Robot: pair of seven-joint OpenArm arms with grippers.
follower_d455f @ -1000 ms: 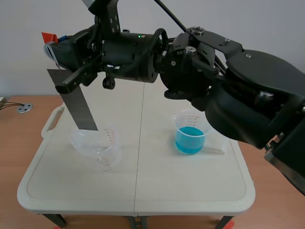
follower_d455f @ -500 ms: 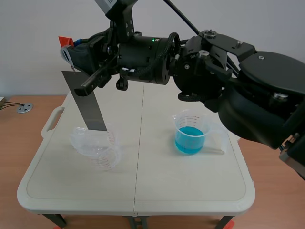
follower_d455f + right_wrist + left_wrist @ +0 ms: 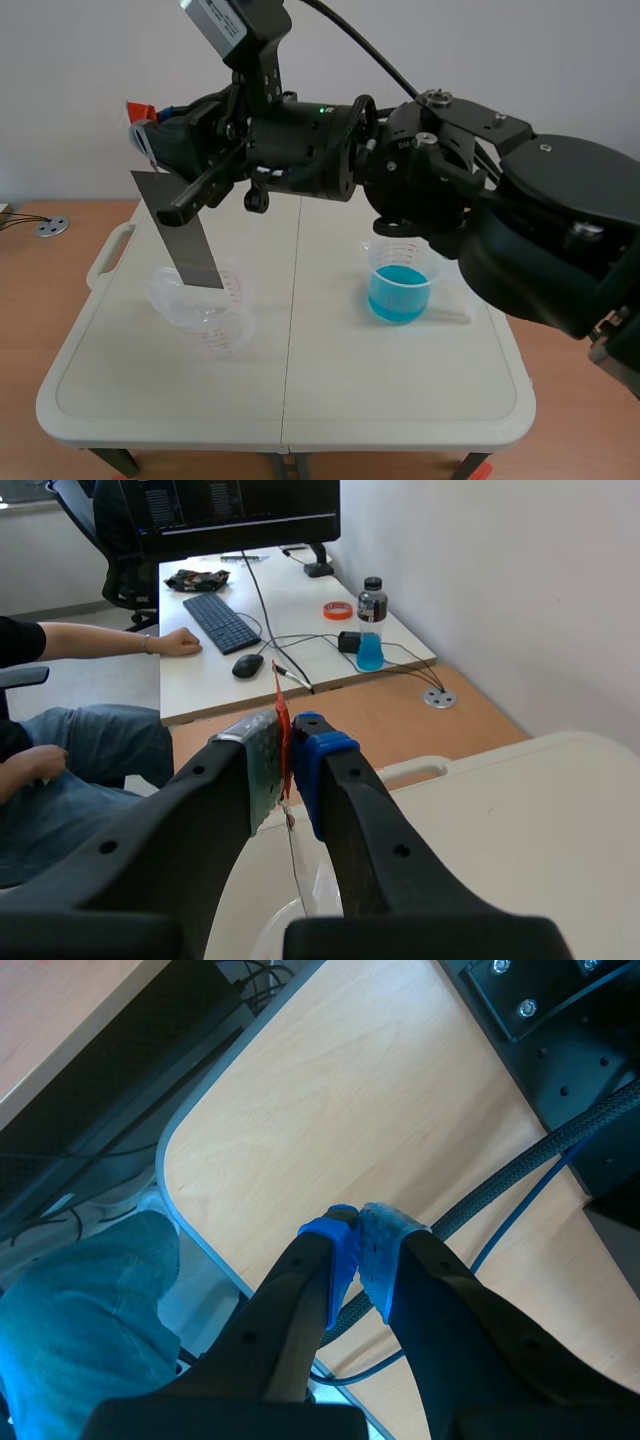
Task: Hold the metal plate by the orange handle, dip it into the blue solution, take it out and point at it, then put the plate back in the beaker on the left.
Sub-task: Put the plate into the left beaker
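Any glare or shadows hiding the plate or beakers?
Scene view: even light, no glare; the metal plate reads flat grey at the empty beaker, the blue solution clearly lit. Right wrist view: the right claw hides most of the plate; only the orange handle and a thin edge show.

A white wall (image 3: 80, 50) is noted behind the cream table (image 3: 400, 390); a desk (image 3: 200, 680) with monitor (image 3: 230, 505) is recorded nearby.
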